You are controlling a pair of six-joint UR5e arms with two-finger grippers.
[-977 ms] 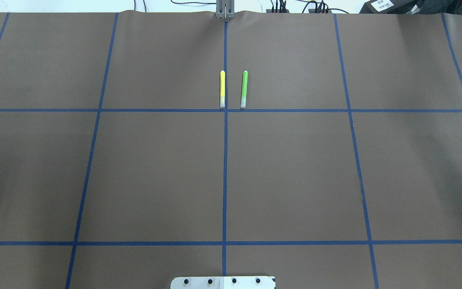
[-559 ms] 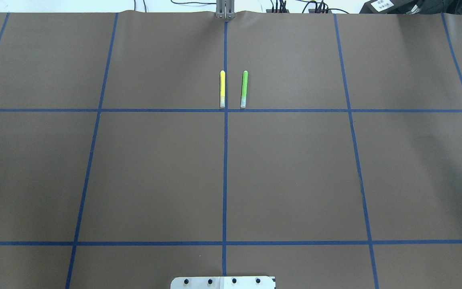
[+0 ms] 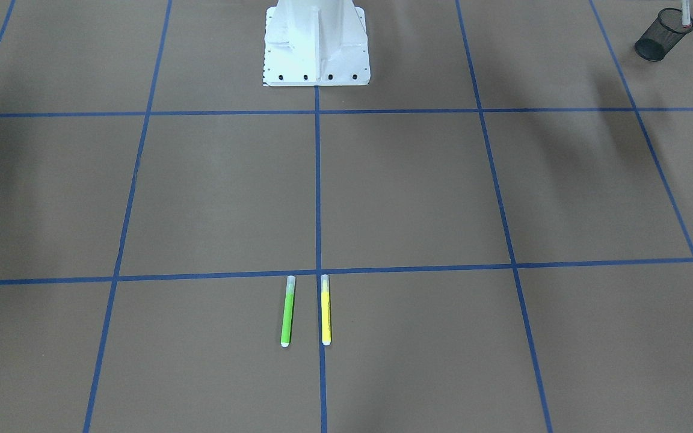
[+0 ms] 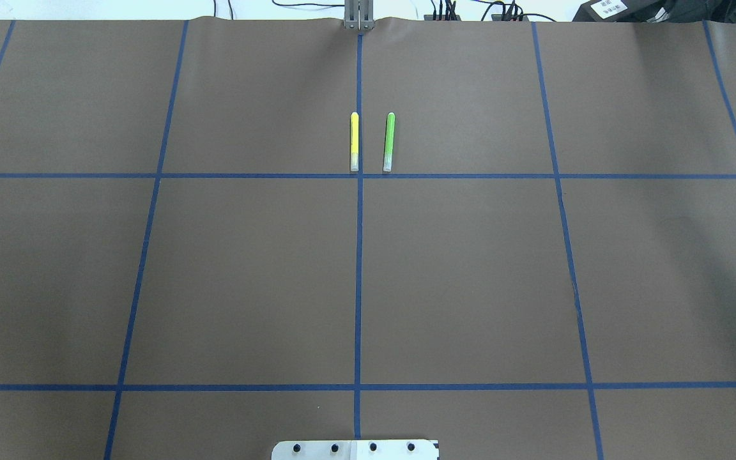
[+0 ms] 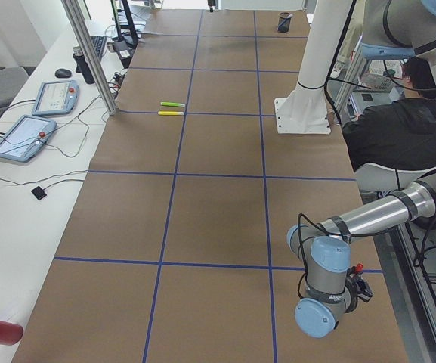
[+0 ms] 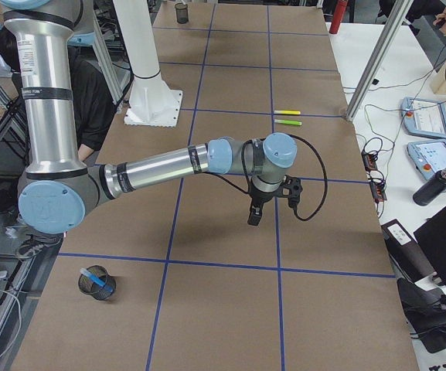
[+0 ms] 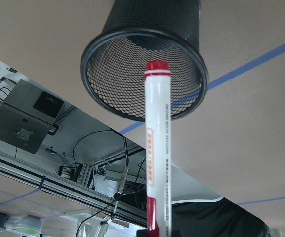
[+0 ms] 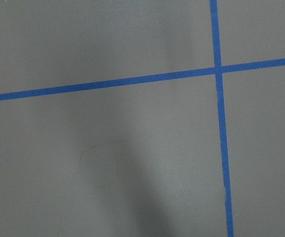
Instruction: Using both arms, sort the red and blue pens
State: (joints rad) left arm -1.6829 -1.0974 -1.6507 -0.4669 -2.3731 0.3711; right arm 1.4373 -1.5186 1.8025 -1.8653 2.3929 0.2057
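Red pen (image 7: 157, 148) stands out from the left gripper (image 7: 158, 233). The fingers are clamped on its lower end at the bottom edge of the left wrist view. Its red cap lines up with the mouth of the left mesh cup (image 7: 132, 64).

Blue pen (image 6: 97, 276) leans inside the right mesh cup (image 6: 97, 286), which stands near the robot-side edge of the table (image 4: 246, 275). Only the exterior right view shows this. That view also shows the right gripper (image 6: 253, 219) pointing down over bare brown paper, well apart from its cup. The gripper is wide open. The right wrist view shows only paper and blue tape lines (image 8: 132, 81).

The overhead view covers the middle of the table. Yellow marker (image 4: 354, 142) and green marker (image 4: 388, 142) lie there parallel and apart, just beyond a cross line. The yellow one lies beside the centre line. A wide stretch of brown surface separates them from the white pedestal (image 3: 316, 45).
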